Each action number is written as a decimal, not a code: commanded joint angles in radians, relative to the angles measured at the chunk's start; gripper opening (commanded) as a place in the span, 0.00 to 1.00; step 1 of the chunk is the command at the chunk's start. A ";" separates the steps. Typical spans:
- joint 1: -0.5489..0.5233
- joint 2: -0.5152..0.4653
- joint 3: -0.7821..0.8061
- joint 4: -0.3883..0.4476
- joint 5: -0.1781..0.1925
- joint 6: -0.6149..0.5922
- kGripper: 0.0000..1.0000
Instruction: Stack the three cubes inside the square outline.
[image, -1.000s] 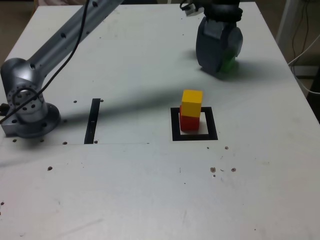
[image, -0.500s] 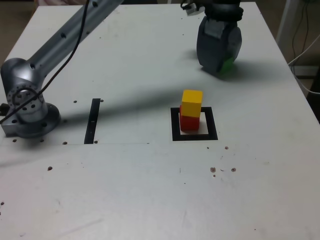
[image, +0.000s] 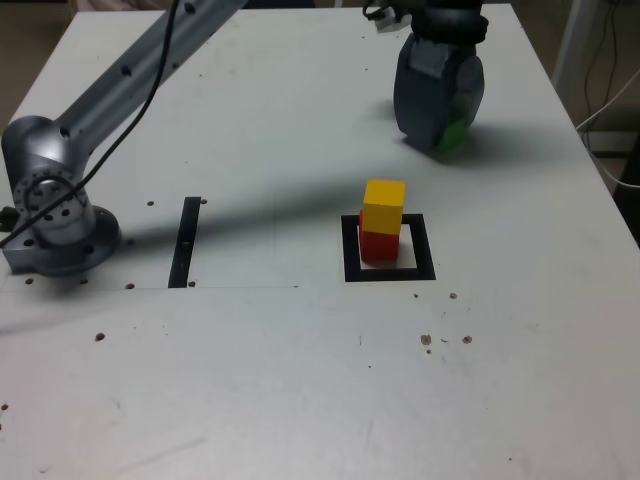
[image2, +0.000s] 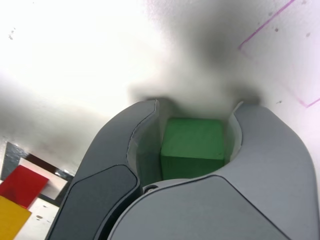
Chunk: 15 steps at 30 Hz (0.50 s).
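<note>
Table (image: 300, 400): white top with small dark specks; it carries everything else.
Arm (image: 110, 90): grey, rising from a round base at the exterior view's left and reaching across to the far right of the table.
Gripper (image: 441, 125): dark grey, lowered onto the table at the far right of the exterior view; its two curved jaws are pinched onto the green cube, one on each side, as the wrist view (image2: 195, 145) shows.
Square outline (image: 388, 270): thick black frame with a white middle, flat on the table, nearer the camera than the gripper and well apart from it.
Black strip (image: 186, 240): narrow, straight, flat on the table to the exterior view's left of the square.
Yellow cube (image: 384, 206): on top of the red cube, turned slightly askew.
Red cube (image: 378, 245): inside the square outline, under the yellow one.
Green cube (image2: 192, 145): between the jaws, at table level; in the exterior view only a green edge (image: 453, 133) peeks past the gripper.
</note>
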 joint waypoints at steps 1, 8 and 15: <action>-0.011 -0.046 0.023 0.016 0.000 0.021 0.35; -0.038 -0.158 0.140 0.016 0.001 0.122 0.35; -0.068 -0.281 0.289 0.013 -0.003 0.229 0.35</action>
